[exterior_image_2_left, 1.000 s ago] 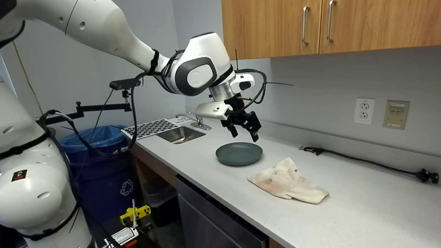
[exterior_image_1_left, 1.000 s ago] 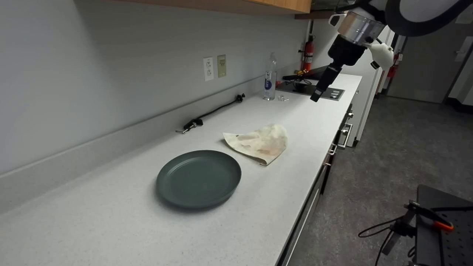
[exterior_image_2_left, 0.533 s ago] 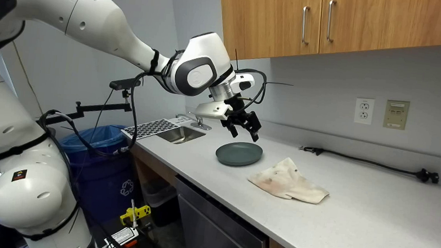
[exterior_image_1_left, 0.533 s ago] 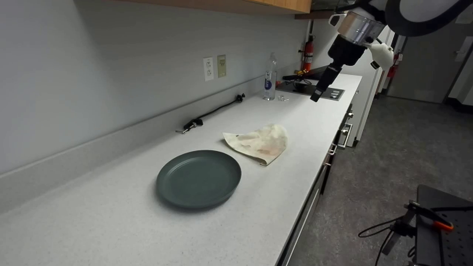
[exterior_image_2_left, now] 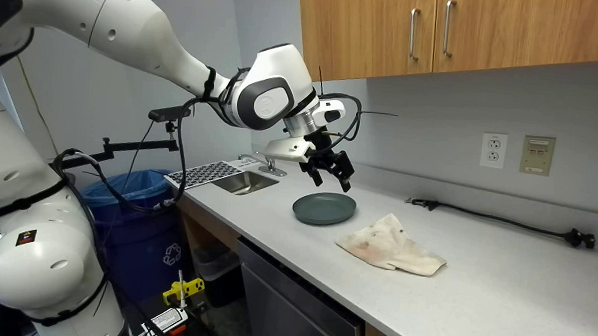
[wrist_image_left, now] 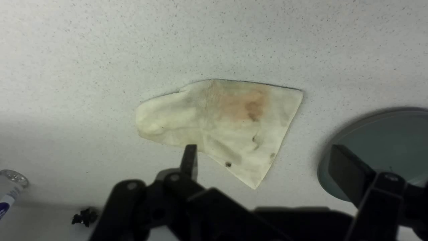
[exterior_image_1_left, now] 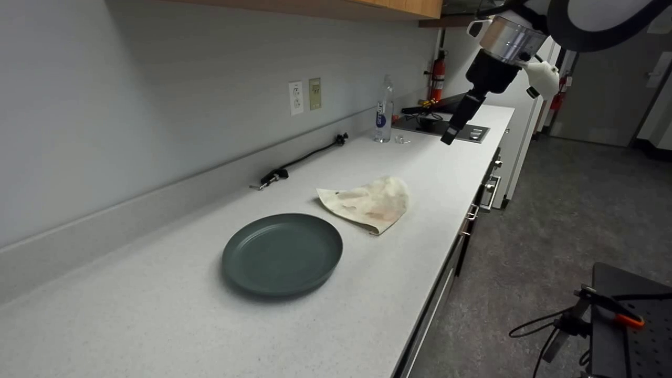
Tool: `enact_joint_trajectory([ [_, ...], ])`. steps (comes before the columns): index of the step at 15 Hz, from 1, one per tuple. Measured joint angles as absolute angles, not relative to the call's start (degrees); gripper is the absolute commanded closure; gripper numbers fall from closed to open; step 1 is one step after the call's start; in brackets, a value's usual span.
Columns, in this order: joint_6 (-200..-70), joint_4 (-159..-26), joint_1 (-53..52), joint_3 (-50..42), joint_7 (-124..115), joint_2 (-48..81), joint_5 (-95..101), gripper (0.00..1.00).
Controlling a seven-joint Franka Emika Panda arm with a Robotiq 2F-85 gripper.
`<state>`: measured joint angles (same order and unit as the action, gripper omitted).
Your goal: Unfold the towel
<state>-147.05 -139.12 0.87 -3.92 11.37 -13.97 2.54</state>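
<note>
While my claw hangs spread, well apart from the folded towel, I make out "smart" on the clear plastic bottle.

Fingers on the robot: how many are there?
2. In the wrist view, one finger shows at the edge of the towel, the other finger in front of the green plate. They stand apart; none seems hidden.
</note>
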Motion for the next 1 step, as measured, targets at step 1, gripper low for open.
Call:
enact_joint_trajectory([
  [1,-147.05,-139.12,0.87,-3.92,11.37,-13.97,2.54,0.00],
])
